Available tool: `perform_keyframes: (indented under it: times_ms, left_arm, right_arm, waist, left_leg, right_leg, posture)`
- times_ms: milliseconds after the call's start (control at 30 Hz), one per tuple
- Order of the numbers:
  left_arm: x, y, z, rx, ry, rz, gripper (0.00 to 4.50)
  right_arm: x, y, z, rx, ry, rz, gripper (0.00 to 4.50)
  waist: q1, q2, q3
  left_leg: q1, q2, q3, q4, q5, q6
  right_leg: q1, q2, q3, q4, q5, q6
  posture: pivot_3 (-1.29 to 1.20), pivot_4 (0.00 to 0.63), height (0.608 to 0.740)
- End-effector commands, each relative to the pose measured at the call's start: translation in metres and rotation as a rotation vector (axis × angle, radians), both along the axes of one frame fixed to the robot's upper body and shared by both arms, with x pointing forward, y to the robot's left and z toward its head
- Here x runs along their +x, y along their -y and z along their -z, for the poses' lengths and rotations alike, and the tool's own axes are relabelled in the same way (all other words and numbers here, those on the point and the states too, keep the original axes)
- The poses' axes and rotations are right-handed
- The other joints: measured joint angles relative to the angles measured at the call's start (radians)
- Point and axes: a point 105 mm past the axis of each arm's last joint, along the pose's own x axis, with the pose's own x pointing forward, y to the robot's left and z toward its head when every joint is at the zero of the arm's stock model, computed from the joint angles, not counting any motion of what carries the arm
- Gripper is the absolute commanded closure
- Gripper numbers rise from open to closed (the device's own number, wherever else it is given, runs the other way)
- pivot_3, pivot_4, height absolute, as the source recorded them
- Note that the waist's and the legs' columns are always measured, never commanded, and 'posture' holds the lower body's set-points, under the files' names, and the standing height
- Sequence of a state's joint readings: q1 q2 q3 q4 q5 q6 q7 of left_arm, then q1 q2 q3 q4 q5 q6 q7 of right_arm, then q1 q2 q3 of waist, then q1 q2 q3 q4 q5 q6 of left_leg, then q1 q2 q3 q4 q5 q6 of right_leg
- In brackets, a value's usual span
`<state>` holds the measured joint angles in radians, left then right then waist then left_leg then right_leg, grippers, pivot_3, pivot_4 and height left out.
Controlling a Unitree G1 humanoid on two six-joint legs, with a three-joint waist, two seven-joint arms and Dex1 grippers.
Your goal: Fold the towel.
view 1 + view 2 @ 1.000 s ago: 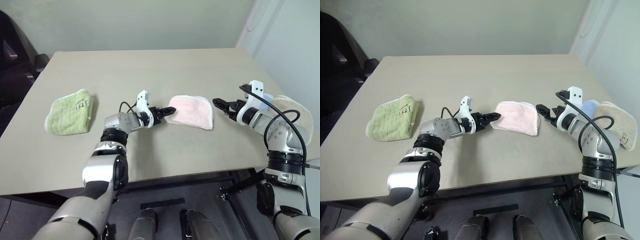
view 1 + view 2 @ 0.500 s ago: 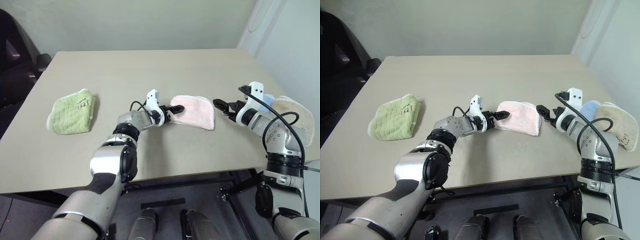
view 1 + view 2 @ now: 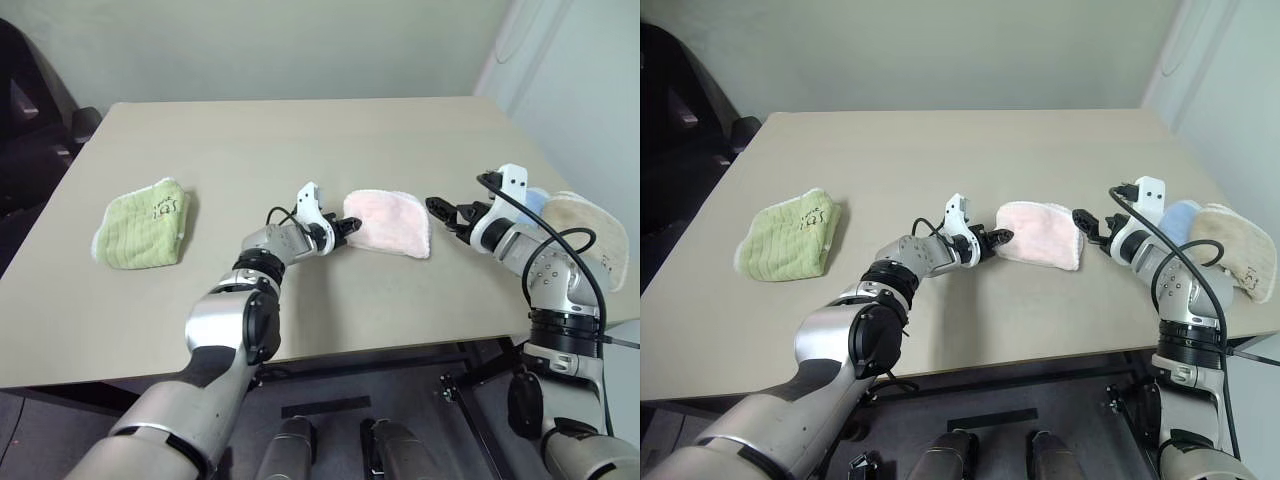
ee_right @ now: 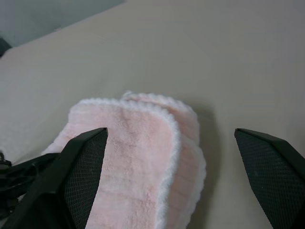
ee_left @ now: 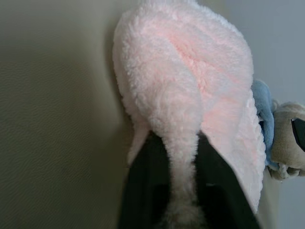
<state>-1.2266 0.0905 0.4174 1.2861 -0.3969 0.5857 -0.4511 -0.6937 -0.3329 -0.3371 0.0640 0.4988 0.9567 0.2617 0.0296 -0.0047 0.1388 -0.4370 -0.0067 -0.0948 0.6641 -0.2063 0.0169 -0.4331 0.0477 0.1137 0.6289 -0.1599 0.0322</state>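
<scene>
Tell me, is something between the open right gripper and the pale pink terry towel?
Nothing visible. The right gripper faces the pale pink terry towel across bare table. The left gripper is shut on its other end.

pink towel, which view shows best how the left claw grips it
The left wrist view: the towel bunches into a ridge pinched between the left claw's black fingers. The eye views show that claw at the towel's left edge on the table, too small for detail. The right wrist view shows the folded layers, with the right claw open.
</scene>
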Motion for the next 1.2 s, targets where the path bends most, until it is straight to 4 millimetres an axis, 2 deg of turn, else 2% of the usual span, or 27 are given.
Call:
perform_keyframes:
  times_ms: [33, 367, 467, 600, 733, 933, 1100, 1200]
  left_arm:
    - [0.006, 0.003, -0.022, -0.040, 0.063, -0.008, 4.47]
    - [0.009, 0.001, -0.035, -0.096, 0.077, -0.023, 4.47]
    - [0.013, -0.004, -0.048, -0.138, 0.094, -0.048, 4.47]
    - [0.022, -0.015, -0.085, -0.243, 0.153, -0.108, 4.47]
    - [0.029, -0.032, -0.137, -0.334, 0.252, -0.166, 4.47]
    - [0.033, -0.072, -0.202, -0.307, 0.395, -0.308, 4.47]
    - [0.032, -0.136, -0.235, -0.157, 0.503, -0.547, 4.47]
    - [0.027, -0.181, -0.245, -0.040, 0.560, -0.713, 4.47]
  right_arm:
    - [-0.002, -0.003, -0.026, 0.010, 0.103, -0.003, 0.00]
    - [-0.004, -0.002, -0.024, 0.025, 0.106, 0.014, 0.00]
    - [-0.004, -0.002, -0.025, 0.028, 0.108, 0.015, 0.00]
    - [-0.003, -0.002, -0.025, 0.029, 0.108, 0.017, 0.00]
    - [-0.003, -0.002, -0.025, 0.030, 0.105, 0.019, 0.00]
    - [-0.003, -0.004, -0.024, 0.033, 0.105, 0.019, 0.00]
    - [-0.002, -0.002, -0.026, 0.037, 0.113, 0.025, 0.00]
    - [-0.002, -0.002, -0.024, 0.040, 0.110, 0.027, 0.00]
  waist:
    - [0.000, 0.000, 0.000]
    - [0.000, 0.000, 0.000]
    - [0.000, 0.000, 0.000]
    - [-0.001, 0.000, 0.000]
    - [-0.003, 0.000, 0.000]
    - [-0.007, 0.001, 0.000]
    - [-0.018, 0.001, 0.001]
    - [-0.025, 0.001, 0.001]
  left_leg:
    - [0.000, 0.000, 0.000, 0.000, 0.000, 0.000]
    - [0.000, 0.000, 0.000, 0.000, 0.000, 0.000]
    - [0.000, 0.000, 0.000, 0.000, 0.000, 0.000]
    - [0.000, 0.000, 0.000, 0.000, 0.000, 0.000]
    - [0.000, 0.000, 0.000, -0.001, 0.000, 0.000]
    - [0.000, 0.000, 0.000, -0.003, 0.000, 0.000]
    - [-0.001, 0.000, 0.001, -0.005, 0.000, 0.000]
    - [-0.001, 0.000, 0.001, -0.008, 0.000, -0.001]
  right_leg:
    - [0.000, 0.000, 0.000, 0.000, 0.000, 0.000]
    - [0.000, 0.000, 0.000, 0.000, 0.000, 0.000]
    - [0.000, 0.000, 0.000, 0.000, 0.000, 0.000]
    - [-0.001, 0.000, 0.000, 0.000, 0.000, 0.000]
    - [-0.001, 0.000, 0.001, 0.000, 0.000, 0.000]
    - [-0.002, 0.000, 0.001, -0.001, -0.001, -0.001]
    - [-0.004, 0.000, 0.001, -0.002, -0.002, -0.002]
    - [-0.005, 0.000, 0.001, -0.002, -0.003, -0.003]
  posture:
    - [0.00, 0.150, 0.740]
    - [0.00, 0.150, 0.740]
    - [0.00, 0.150, 0.740]
    - [0.00, 0.150, 0.740]
    - [0.00, 0.150, 0.740]
    - [0.00, 0.150, 0.740]
    - [0.00, 0.150, 0.740]
    - [0.00, 0.150, 0.740]
